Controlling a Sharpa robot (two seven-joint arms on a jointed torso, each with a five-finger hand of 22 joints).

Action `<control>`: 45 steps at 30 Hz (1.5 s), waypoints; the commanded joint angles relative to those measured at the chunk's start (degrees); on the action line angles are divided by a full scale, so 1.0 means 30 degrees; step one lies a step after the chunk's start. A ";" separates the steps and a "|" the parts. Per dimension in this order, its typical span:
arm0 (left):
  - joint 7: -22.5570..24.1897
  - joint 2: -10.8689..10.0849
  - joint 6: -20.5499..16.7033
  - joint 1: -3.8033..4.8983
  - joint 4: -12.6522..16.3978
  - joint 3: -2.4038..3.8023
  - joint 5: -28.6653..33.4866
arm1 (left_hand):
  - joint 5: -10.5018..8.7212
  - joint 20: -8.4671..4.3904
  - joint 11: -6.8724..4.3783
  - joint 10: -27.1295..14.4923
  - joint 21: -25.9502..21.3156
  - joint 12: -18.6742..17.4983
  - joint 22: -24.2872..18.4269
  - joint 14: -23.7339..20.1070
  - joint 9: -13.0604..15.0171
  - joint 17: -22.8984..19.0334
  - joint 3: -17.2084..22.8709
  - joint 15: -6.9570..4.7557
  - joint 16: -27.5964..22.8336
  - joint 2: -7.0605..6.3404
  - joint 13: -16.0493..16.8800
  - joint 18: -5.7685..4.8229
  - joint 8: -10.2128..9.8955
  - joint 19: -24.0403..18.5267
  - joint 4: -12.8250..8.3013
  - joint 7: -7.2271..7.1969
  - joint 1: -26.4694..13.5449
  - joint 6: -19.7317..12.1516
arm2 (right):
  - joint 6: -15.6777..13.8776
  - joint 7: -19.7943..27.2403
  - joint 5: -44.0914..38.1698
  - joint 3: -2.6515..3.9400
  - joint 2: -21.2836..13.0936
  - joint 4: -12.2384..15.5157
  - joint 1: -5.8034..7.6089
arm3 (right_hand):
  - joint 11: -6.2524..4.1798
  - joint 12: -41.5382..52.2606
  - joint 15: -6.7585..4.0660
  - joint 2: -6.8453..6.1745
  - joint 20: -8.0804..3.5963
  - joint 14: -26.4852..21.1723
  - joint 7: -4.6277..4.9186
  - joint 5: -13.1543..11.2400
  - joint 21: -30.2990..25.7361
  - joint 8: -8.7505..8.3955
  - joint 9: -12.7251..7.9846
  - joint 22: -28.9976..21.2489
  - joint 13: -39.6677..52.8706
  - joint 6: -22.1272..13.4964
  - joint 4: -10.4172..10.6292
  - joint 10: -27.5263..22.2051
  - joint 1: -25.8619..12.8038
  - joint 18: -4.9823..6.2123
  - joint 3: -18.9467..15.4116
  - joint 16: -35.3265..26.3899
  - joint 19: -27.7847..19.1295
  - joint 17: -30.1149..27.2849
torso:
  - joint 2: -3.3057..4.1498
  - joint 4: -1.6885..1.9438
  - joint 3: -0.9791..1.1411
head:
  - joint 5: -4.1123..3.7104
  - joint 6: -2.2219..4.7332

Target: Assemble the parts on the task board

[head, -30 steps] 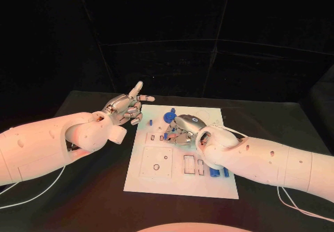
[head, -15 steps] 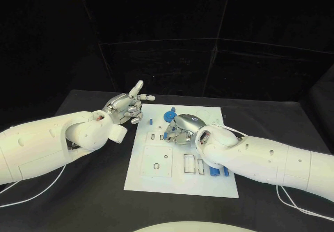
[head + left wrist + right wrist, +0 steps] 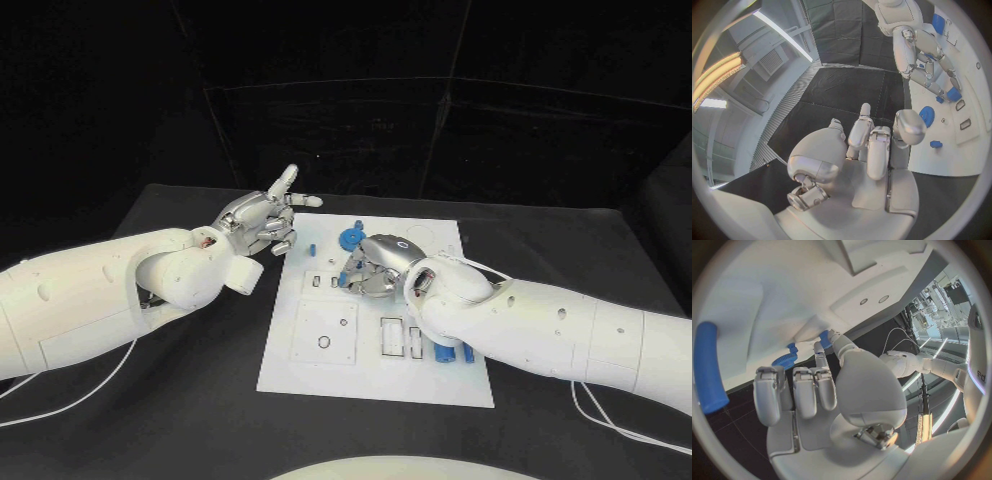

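A matte black table (image 3: 173, 400) carries the task board (image 3: 368, 375), a flat white rectangular plate with cut-out pockets: a rounded-square outline with an oval hole, narrow slots, small rectangular windows. The two arms are smooth, glossy white shells with small dimples, ending in jointed, polished silver hands. The left hand (image 3: 260, 222) hangs just off the board's far left corner, most fingers curled toward the palm and one pointing straight up; it holds nothing visible. The right hand (image 3: 378, 266) hovers over the board's upper middle, fingers bunched together; whether they pinch a part cannot be told. Beside its fingertips stands a round blue toothed disc (image 3: 349, 240). Small blue parts (image 3: 449, 355) lie at the board's right edge. No writing on the board is legible.
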 commanded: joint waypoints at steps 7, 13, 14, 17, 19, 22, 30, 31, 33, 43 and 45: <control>-0.0042 0.0023 0.0445 0.0027 -0.0022 0.0007 -0.0239 | -0.0047 0.0004 0.0015 -0.0150 -0.0052 -0.0093 0.0020 0.1983 0.0031 0.5031 -0.0062 0.0102 0.0058 -0.0200 -0.0004 0.0174 -0.0094 -0.0058 -0.0009 -0.0045 0.0024 -0.0141 | -0.0089 -0.0185 -0.0147 -0.0017 -0.0051 0.0122 -0.0039 | 0.0040 0.0050 0.0016 -0.0164 -0.0020 0.2022 0.0098 -0.0090 0.0062 -0.0072 -0.0014 0.5031 0.5026 -0.0122 0.0100 0.1955 -0.0179 -0.0144 -0.0085 0.0048 0.2014 0.5032 | -0.0005 -0.0007 -0.0002 | 0.0020 -0.0022; -0.0059 0.0030 0.0478 0.0027 -0.0029 0.0006 -0.0241 | -0.0047 0.0004 0.0015 -0.0150 -0.0052 -0.0093 0.0020 0.1983 0.0031 0.5031 -0.0062 0.0102 0.0058 -0.0200 -0.0004 0.0174 -0.0094 -0.0058 -0.0009 -0.0045 0.0024 -0.0141 | -0.0204 -0.0230 -0.0107 -0.0017 -0.0073 0.0144 -0.0047 | 0.0071 0.0050 0.0042 -0.0280 0.0001 0.2022 0.0136 -0.0095 0.0062 -0.0120 -0.0025 0.5031 0.5026 -0.0209 0.0151 0.1955 -0.0276 -0.0144 -0.0169 0.0048 0.2014 0.5032 | 0.0001 -0.0013 -0.0001 | 0.0021 -0.0024; -0.0062 0.0032 0.0482 0.0027 -0.0033 0.0006 -0.0241 | -0.0047 0.0004 0.0015 -0.0150 -0.0052 -0.0093 0.0020 0.1983 0.0031 0.5031 -0.0062 0.0102 0.0058 -0.0200 -0.0004 0.0174 -0.0094 -0.0058 -0.0009 -0.0045 0.0024 -0.0141 | -0.0217 -0.0232 -0.0105 -0.0017 -0.0071 0.0144 -0.0047 | 0.0079 0.0050 0.0048 -0.0299 0.0005 0.2022 0.0146 -0.0093 0.0062 -0.0134 -0.0030 0.5031 0.5026 -0.0237 0.0159 0.1955 -0.0288 -0.0144 -0.0181 0.0048 0.2014 0.5032 | 0.0002 -0.0008 -0.0002 | 0.0017 -0.0025; -0.0070 0.0039 0.0497 0.0027 -0.0038 0.0006 -0.0241 | -0.0047 0.0004 0.0015 -0.0150 -0.0052 -0.0093 0.0020 0.1983 0.0031 0.5031 -0.0062 0.0102 0.0058 -0.0200 -0.0004 0.0174 -0.0094 -0.0058 -0.0009 -0.0045 0.0024 -0.0141 | -0.0236 -0.0242 -0.0101 -0.0017 -0.0068 0.0145 -0.0048 | 0.0097 0.0050 0.0060 -0.0339 0.0015 0.2022 0.0167 -0.0090 0.0062 -0.0164 -0.0040 0.5031 0.5026 -0.0301 0.0173 0.1955 -0.0314 -0.0144 -0.0206 0.0048 0.2014 0.5032 | -0.0008 -0.0004 -0.0001 | 0.0012 -0.0035; -0.0077 0.0041 0.0506 0.0027 -0.0037 0.0006 -0.0241 | -0.0047 0.0004 0.0015 -0.0150 -0.0052 -0.0093 0.0020 0.1983 0.0031 0.5031 -0.0062 0.0102 0.0058 -0.0200 -0.0004 0.0174 -0.0094 -0.0058 -0.0009 -0.0045 0.0024 -0.0141 | -0.0245 -0.0250 -0.0103 -0.0017 -0.0066 0.0145 -0.0049 | 0.0103 0.0050 0.0065 -0.0350 0.0019 0.2022 0.0175 -0.0090 0.0062 -0.0173 -0.0042 0.5031 0.5026 -0.0323 0.0180 0.1955 -0.0323 -0.0144 -0.0214 0.0048 0.2014 0.5032 | -0.0003 -0.0001 -0.0003 | 0.0011 -0.0042; -0.0087 0.0043 0.0520 0.0027 -0.0043 0.0006 -0.0241 | -0.0047 0.0004 0.0015 -0.0150 -0.0052 -0.0093 0.0020 0.1983 0.0031 0.5031 -0.0062 0.0102 0.0058 -0.0200 -0.0004 0.0174 -0.0094 -0.0058 -0.0009 -0.0045 0.0024 -0.0141 | -0.0242 -0.0258 -0.0109 -0.0017 -0.0062 0.0141 -0.0051 | 0.0110 0.0050 0.0070 -0.0360 0.0024 0.2022 0.0183 -0.0089 0.0062 -0.0182 -0.0045 0.5031 0.5026 -0.0345 0.0187 0.1955 -0.0332 -0.0144 -0.0222 0.0048 0.2014 0.5032 | -0.0001 -0.0003 -0.0004 | 0.0008 -0.0050; -0.0145 0.0055 0.0607 0.0027 -0.0053 0.0006 -0.0241 | -0.0051 0.0007 0.0017 -0.0132 -0.0014 -0.0072 0.0091 0.1983 0.0045 0.5031 -0.0069 0.0103 0.0058 -0.0226 0.0026 0.0161 -0.0097 -0.0021 -0.0060 -0.0045 0.0080 -0.0144 | -0.0407 -0.0216 -0.0120 -0.0017 -0.0050 0.0145 -0.0052 | 0.0123 0.0050 0.0078 -0.0383 0.0031 0.2022 0.0196 -0.0091 0.0062 -0.0195 -0.0049 0.5031 0.5026 -0.0380 0.0197 0.1955 -0.0348 -0.0144 -0.0237 0.0048 0.2014 0.5032 | -0.0003 -0.0004 -0.0002 | 0.0051 -0.0111; -0.0154 0.0057 0.0620 0.0027 -0.0055 0.0006 -0.0241 | -0.0051 0.0007 0.0017 -0.0132 -0.0014 -0.0072 0.0091 0.1983 0.0045 0.5031 -0.0069 0.0103 0.0058 -0.0226 0.0026 0.0161 -0.0097 -0.0021 -0.0060 -0.0045 0.0080 -0.0144 | -0.0453 -0.0201 -0.0121 -0.0017 -0.0045 0.0147 -0.0052 | 0.0138 0.0050 0.0091 -0.0415 0.0042 0.2022 0.0215 -0.0095 0.0062 -0.0210 -0.0053 0.5031 0.5026 -0.0427 0.0215 0.1955 -0.0375 -0.0144 -0.0263 0.0048 0.2014 0.5032 | -0.0003 -0.0005 -0.0006 | 0.0030 -0.0112; -0.0175 0.0060 0.0640 0.0027 -0.0063 0.0006 -0.0241 | -0.0051 0.0007 0.0017 -0.0132 -0.0014 -0.0072 0.0091 0.1983 0.0045 0.5031 -0.0069 0.0103 0.0058 -0.0226 0.0026 0.0161 -0.0097 -0.0021 -0.0060 -0.0045 0.0080 -0.0144 | -0.0535 -0.0182 -0.0122 -0.0017 -0.0039 0.0160 -0.0053 | 0.0138 0.0050 0.0091 -0.0415 0.0042 0.2022 0.0215 -0.0095 0.0062 -0.0210 -0.0053 0.5031 0.5026 -0.0427 0.0215 0.1955 -0.0375 -0.0144 -0.0263 0.0048 0.2014 0.5032 | -0.0005 -0.0018 -0.0005 | 0.0020 -0.0105; -0.0242 0.0069 0.0691 0.0027 -0.0085 0.0005 -0.0241 | -0.0051 0.0007 0.0017 -0.0132 -0.0014 -0.0072 0.0091 0.1983 0.0045 0.5031 -0.0069 0.0103 0.0058 -0.0226 0.0026 0.0161 -0.0097 -0.0021 -0.0060 -0.0045 0.0080 -0.0144 | -0.0579 -0.0303 -0.0130 -0.0017 -0.0060 0.0165 -0.0054 | 0.0150 0.0050 0.0101 -0.0442 0.0050 0.2022 0.0227 -0.0097 0.0062 -0.0220 -0.0056 0.5031 0.5026 -0.0466 0.0225 0.1955 -0.0390 -0.0144 -0.0281 0.0048 0.2014 0.5032 | -0.0001 -0.0008 -0.0007 | 0.0010 -0.0089; -0.0251 0.0075 0.0703 0.0027 -0.0089 0.0005 -0.0241 | -0.0051 0.0007 0.0017 -0.0132 -0.0014 -0.0072 0.0091 0.1983 0.0045 0.5031 -0.0069 0.0103 0.0058 -0.0226 0.0026 0.0161 -0.0097 -0.0021 -0.0060 -0.0045 0.0080 -0.0144 | -0.0565 -0.0351 -0.0159 -0.0017 -0.0068 0.0156 -0.0055 | 0.0157 0.0050 0.0108 -0.0460 0.0056 0.2022 0.0236 -0.0095 0.0062 -0.0227 -0.0059 0.5031 0.5026 -0.0492 0.0228 0.1955 -0.0396 -0.0144 -0.0292 0.0048 0.2014 0.5032 | -0.0003 -0.0014 -0.0001 | 0.0013 -0.0097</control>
